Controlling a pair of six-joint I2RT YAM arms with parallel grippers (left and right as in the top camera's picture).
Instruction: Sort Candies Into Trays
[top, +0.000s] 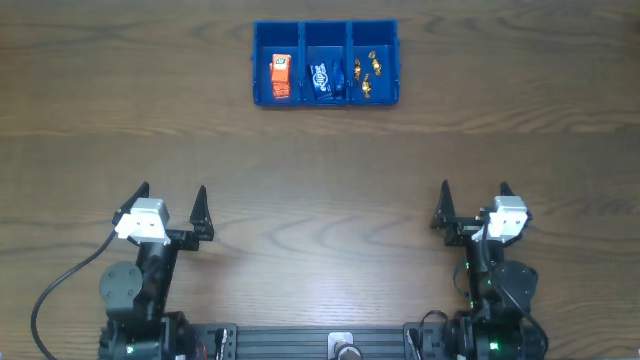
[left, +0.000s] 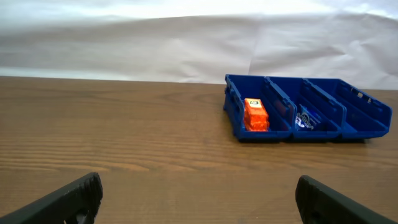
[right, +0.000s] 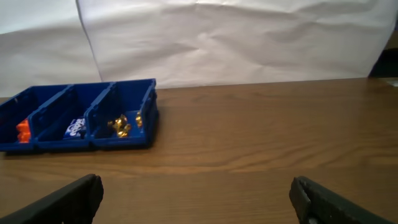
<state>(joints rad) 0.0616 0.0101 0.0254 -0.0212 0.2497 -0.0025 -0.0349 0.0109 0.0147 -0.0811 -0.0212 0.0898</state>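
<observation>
One blue three-compartment tray (top: 327, 24) at far edge of bench (top: 320, 180). Holds one orange candy (top: 281, 77), blue candies (top: 322, 76) (count unclear) and three gold candies (top: 366, 78). Left gripper (top: 172, 190) and right gripper (top: 474, 188) at near edge, wide open, empty.

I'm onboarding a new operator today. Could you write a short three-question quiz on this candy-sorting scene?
1. True or false: the left gripper and the right gripper are both open and hold nothing.
2. In the top view, which compartment of the blue tray holds the gold candies? A) left B) middle C) right
3. Fill in: in the top view, the orange candy lies in the ___ compartment.
Key: 1 true; 2 C; 3 left.
</observation>
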